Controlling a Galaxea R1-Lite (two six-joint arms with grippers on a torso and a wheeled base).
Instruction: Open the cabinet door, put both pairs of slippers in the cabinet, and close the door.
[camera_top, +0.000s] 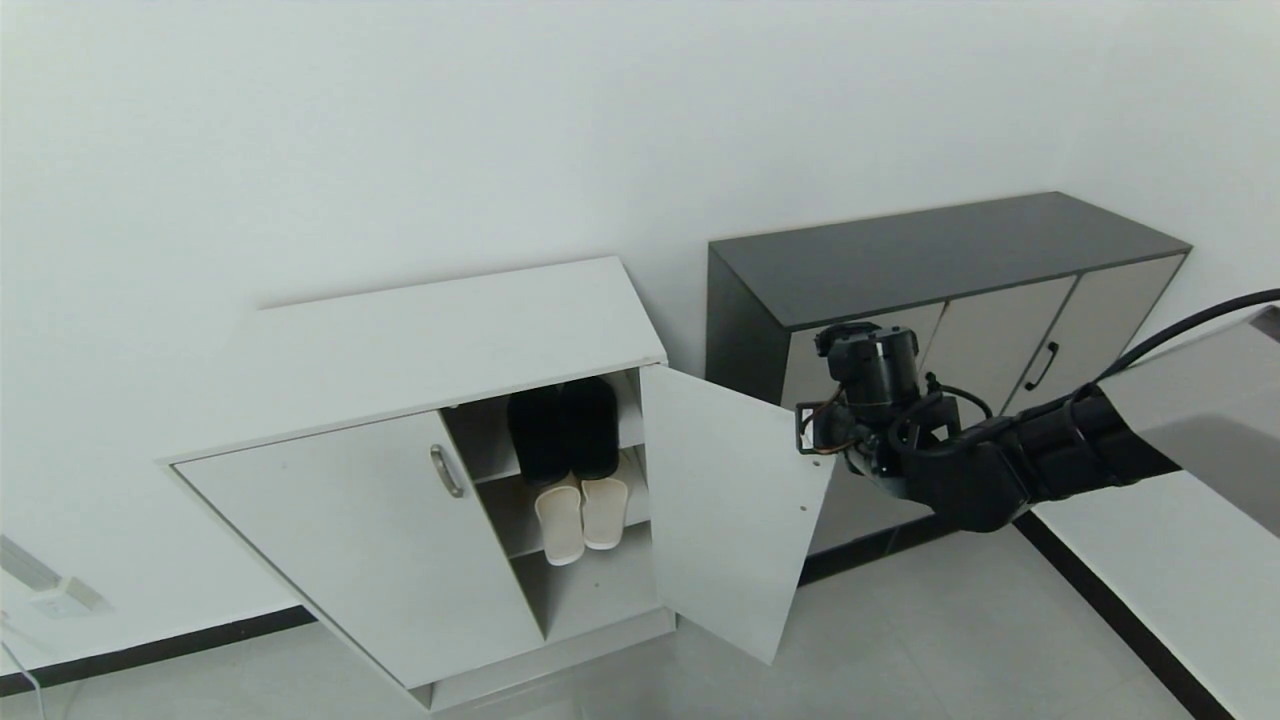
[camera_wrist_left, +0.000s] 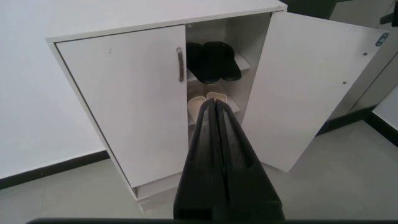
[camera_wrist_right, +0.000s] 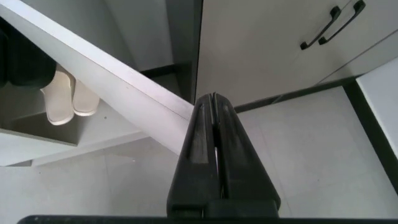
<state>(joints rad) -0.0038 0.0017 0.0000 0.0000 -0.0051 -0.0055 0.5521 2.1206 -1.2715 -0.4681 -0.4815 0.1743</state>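
You have a low white cabinet (camera_top: 450, 320) of smooth matte laminate board, box-shaped with a flat top, standing against a plain white wall. Its left-hand door (camera_top: 370, 540) is a flat slab, shut, with a small curved brushed-metal handle (camera_top: 447, 470) at its inner edge. Its right-hand door (camera_top: 735, 510) is a matching flat slab and stands swung wide open. Inside the cabinet, a pair of black slippers (camera_top: 563, 428), soft and matte, lies side by side on the upper shelf. A pair of cream slippers (camera_top: 582, 512) with smooth rounded soles lies side by side on the shelf below, heels jutting past the shelf edge. Just beside the cabinet, on its open-door side, stands a dark grey cabinet (camera_top: 950, 250) with pale flat fronts and thin black bar handles (camera_top: 1040, 368). Your right gripper (camera_wrist_right: 213, 102) sits at the free upper edge of the cabinet's open door, its black fingers pressed together and gripping nothing; whether the tips touch the board cannot be told. Your left gripper (camera_wrist_left: 214, 106) is in front of the cabinet, apart from it, facing the open compartment, fingers likewise together and empty.
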